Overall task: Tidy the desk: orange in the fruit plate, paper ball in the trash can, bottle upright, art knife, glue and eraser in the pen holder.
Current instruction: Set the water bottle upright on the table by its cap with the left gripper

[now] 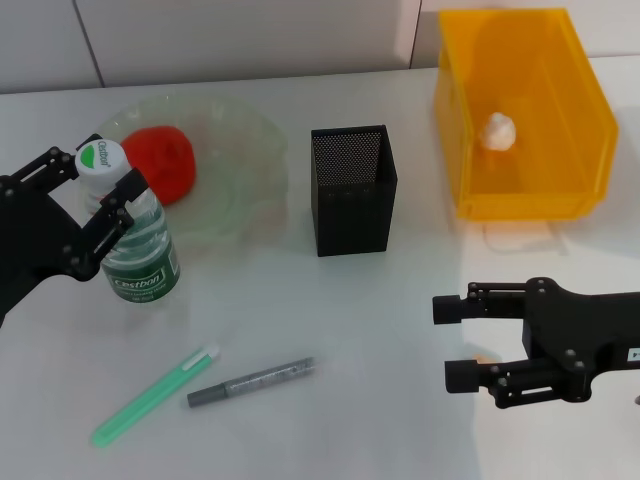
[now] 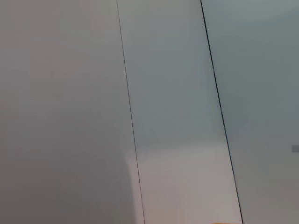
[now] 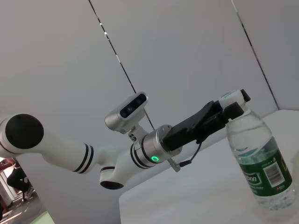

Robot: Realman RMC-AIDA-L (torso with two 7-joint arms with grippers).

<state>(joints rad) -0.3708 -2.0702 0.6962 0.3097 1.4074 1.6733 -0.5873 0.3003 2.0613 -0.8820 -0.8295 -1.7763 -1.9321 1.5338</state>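
Status, largest item first. The trash can (image 1: 520,120), at 2 o'clock on the desk, holds the paper ball (image 1: 499,130): done. The fruit plate (image 1: 240,170), at 10 o'clock, holds the orange (image 1: 160,162): done. The bottle (image 1: 135,235) stands upright at 9 o'clock, the left gripper (image 1: 95,195) pinching its neck.

The pen holder (image 1: 352,190) at 12 o'clock looks empty. The glue (image 1: 155,394) and art knife (image 1: 252,381) lie at 7 o'clock: pending.

The right gripper (image 1: 455,342), fingers spread, hovers at 4 o'clock. The eraser seems to lie beneath it, partly hidden.
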